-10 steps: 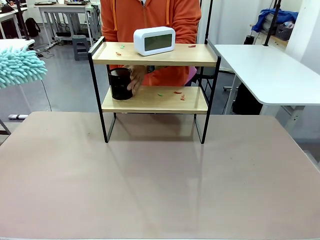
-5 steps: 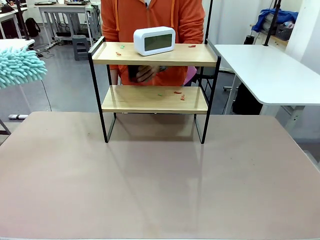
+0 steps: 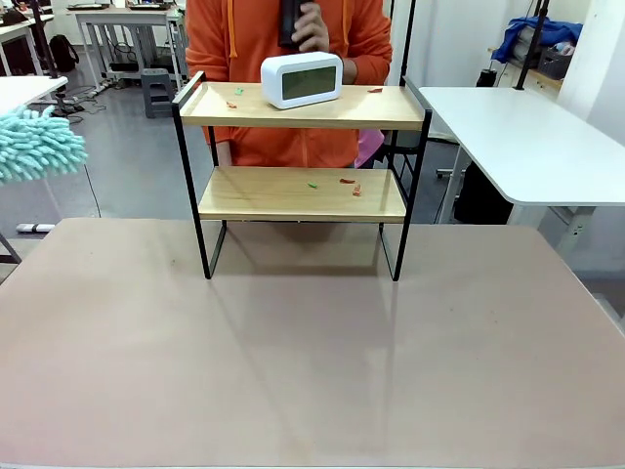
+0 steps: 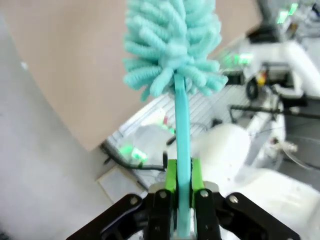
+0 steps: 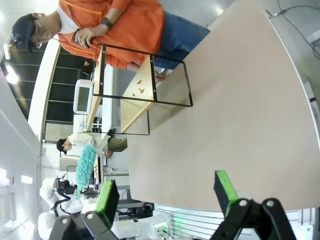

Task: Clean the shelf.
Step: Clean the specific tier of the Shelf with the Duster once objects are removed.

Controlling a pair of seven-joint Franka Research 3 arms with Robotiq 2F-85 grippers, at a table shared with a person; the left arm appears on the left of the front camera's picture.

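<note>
The shelf [image 3: 303, 192] stands at the table's far side, two wooden boards in a black frame. A white clock [image 3: 302, 79] sits on its top board, and small red and green scraps [image 3: 349, 184] lie on both boards. Behind it a person in orange holds a dark cup [image 3: 290, 21] up at chest height. The shelf [image 5: 135, 95] also appears sideways in the right wrist view. My left gripper [image 4: 181, 192] is shut on the handle of a teal fluffy duster [image 4: 172, 42]; its head [image 3: 34, 145] pokes in at the far left. My right gripper [image 5: 167, 192] is open, holding nothing.
The brown table [image 3: 312, 352] stretches bare between me and the shelf. A white table [image 3: 527, 142] stands to the right beyond it, and another white table edge [image 3: 20, 90] at the left. Desks and chairs fill the room behind.
The person has taken the dark cup off the lower board and lifted it up above the clock. The duster head has dropped slightly at the left.
</note>
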